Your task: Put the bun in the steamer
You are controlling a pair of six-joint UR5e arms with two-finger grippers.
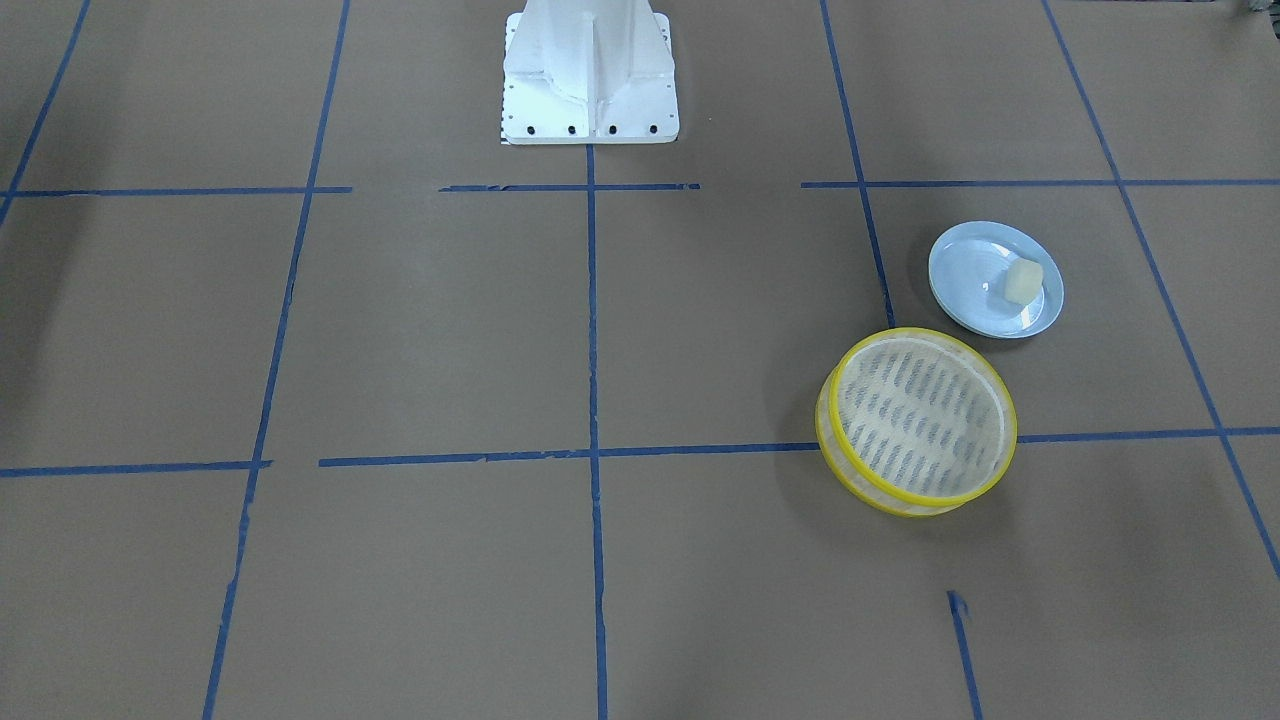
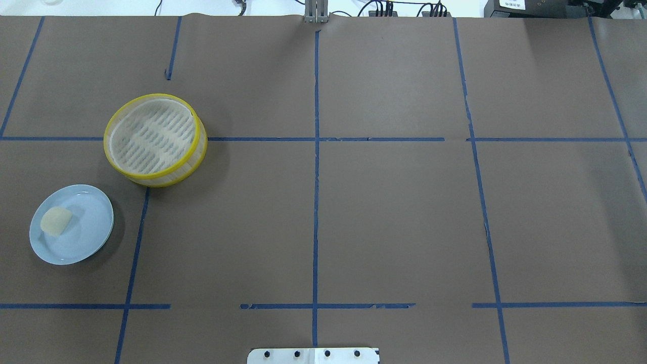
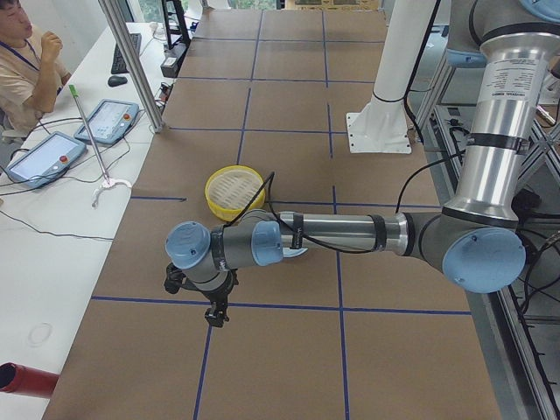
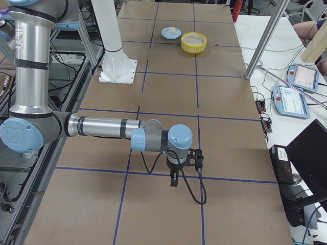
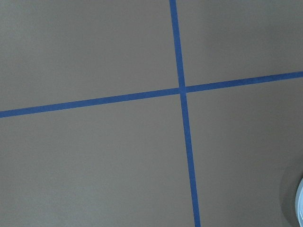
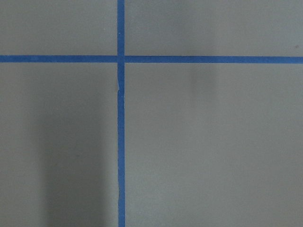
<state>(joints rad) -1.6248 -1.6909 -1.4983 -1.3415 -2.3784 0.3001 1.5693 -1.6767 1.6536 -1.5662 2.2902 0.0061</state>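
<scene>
The bun (image 1: 1023,281) is a small cream-white block lying on a pale blue plate (image 1: 965,270); the overhead view shows it (image 2: 55,221) on the plate (image 2: 86,237) at the left. The steamer (image 1: 880,492), a yellow-rimmed basket with nothing in it, stands next to the plate and shows in the overhead view (image 2: 107,139). My left gripper (image 3: 210,308) hangs over the table near the plate, seen only in the exterior left view. My right gripper (image 4: 176,176) hangs at the far end, seen in the exterior right view. Both are open.
The white robot base (image 1: 590,70) stands at the table's middle edge. Blue tape lines (image 2: 316,151) grid the brown table. A seated operator (image 3: 26,61), tablets (image 3: 35,157) and a metal post (image 3: 131,61) line the far side.
</scene>
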